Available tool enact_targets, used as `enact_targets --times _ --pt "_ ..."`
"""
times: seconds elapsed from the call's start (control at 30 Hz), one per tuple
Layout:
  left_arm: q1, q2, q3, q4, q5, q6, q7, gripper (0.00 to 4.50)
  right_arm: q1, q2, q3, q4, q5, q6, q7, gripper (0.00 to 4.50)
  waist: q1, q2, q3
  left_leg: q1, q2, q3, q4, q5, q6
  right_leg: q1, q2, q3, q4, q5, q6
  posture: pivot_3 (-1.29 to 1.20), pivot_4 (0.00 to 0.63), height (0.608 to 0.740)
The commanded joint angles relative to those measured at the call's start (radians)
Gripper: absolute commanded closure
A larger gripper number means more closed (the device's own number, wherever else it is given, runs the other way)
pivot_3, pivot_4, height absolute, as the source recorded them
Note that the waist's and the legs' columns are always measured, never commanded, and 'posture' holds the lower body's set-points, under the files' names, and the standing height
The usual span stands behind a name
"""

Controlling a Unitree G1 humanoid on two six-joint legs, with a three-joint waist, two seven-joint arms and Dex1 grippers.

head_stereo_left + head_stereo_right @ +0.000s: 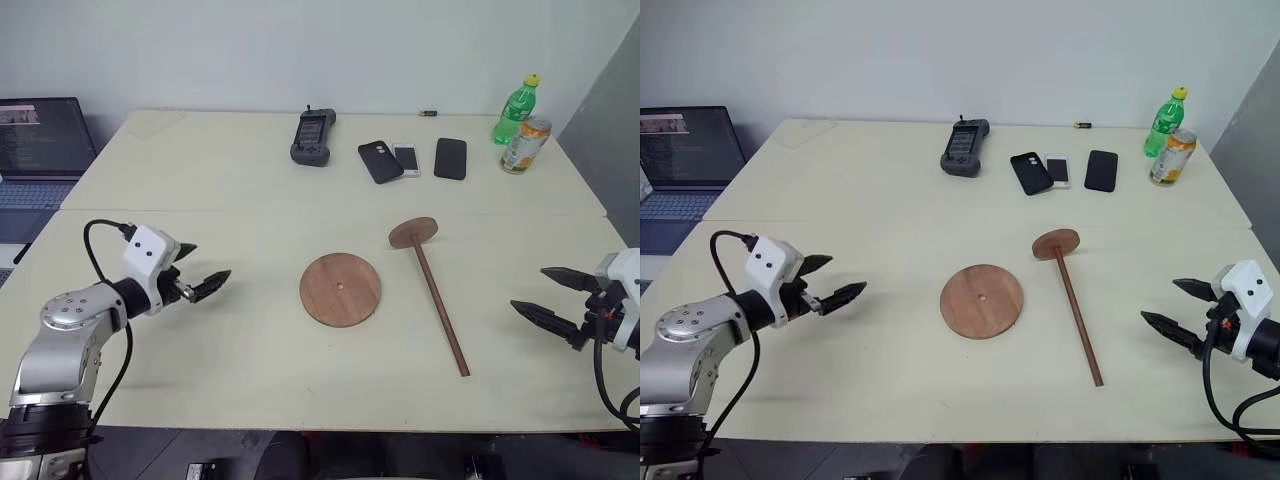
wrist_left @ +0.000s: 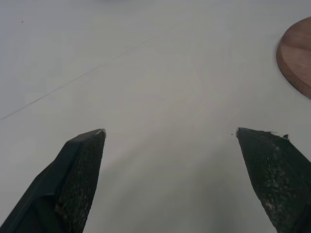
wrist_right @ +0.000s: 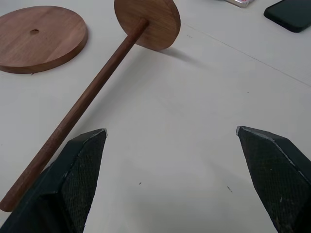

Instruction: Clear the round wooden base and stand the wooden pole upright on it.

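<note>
Round wooden base (image 1: 340,289) flat at worktop (image 1: 230,190) centre, bare on top. Wooden pole (image 1: 436,292) lying just right of it, disc end away from me. Left pincer (image 1: 197,268) spread, empty. Right pincer (image 1: 548,296) spread, empty. I read no legible writing on bottle (image 1: 517,108) or can (image 1: 525,144).

A pale cream table (image 1: 250,180) made of two tops pushed together, with a seam running across the middle, stands against a plain light blue-grey wall (image 1: 300,50). At the left edge an open laptop (image 1: 40,150) glows. A grey panel (image 1: 610,140) rises at the right. The light is soft and even.
</note>
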Motion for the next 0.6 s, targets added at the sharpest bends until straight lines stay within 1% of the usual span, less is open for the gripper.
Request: enact_targets --times 0.03,0.23,0.33,0.47,0.6 --pt "-0.006 0.008 0.021 -0.01 -0.007 -0.023 -0.011 0.02 -0.012 -0.008 -0.02 -0.024 -0.002 -0.017 0.0 0.0 0.0 0.0 0.0 0.0 0.0 0.0 0.0 0.0 0.0 0.0 0.0 0.0 0.0 0.0 0.0 0.0 0.15 0.74" --pt "-0.011 0.01 0.023 -0.008 -0.001 -0.009 0.001 0.02 -0.013 -0.006 -0.016 -0.024 -0.002 -0.017 0.002 0.0 0.0 0.0 0.0 0.0 0.0 0.0 0.0 0.0 0.0 0.0 0.0 0.0 0.0 0.0 0.0 0.0 0.15 0.74" --pt "-0.019 -0.004 0.043 -0.017 -0.03 -0.065 -0.027 0.02 -0.009 -0.006 -0.015 -0.03 -0.002 -0.015 0.002 0.0 0.0 0.0 0.0 0.0 0.0 0.0 0.0 0.0 0.0 0.0 0.0 0.0 0.0 0.0 0.0 0.0 0.15 0.74" --pt "-0.045 -0.005 0.063 0.009 -0.049 -0.064 -0.023 0.02 -0.004 -0.006 -0.02 -0.037 0.004 -0.01 0.003 0.0 0.0 0.0 0.0 0.0 0.0 0.0 0.0 0.0 0.0 0.0 0.0 0.0 0.0 0.0 0.0 0.0 0.15 0.74" --pt "-0.037 0.017 0.062 0.011 -0.062 -0.057 -0.072 0.02 0.005 -0.011 -0.028 -0.047 0.016 0.003 0.011 0.0 0.0 0.0 0.0 0.0 0.0 0.0 0.0 0.0 0.0 0.0 0.0 0.0 0.0 0.0 0.0 0.0 0.15 0.74"
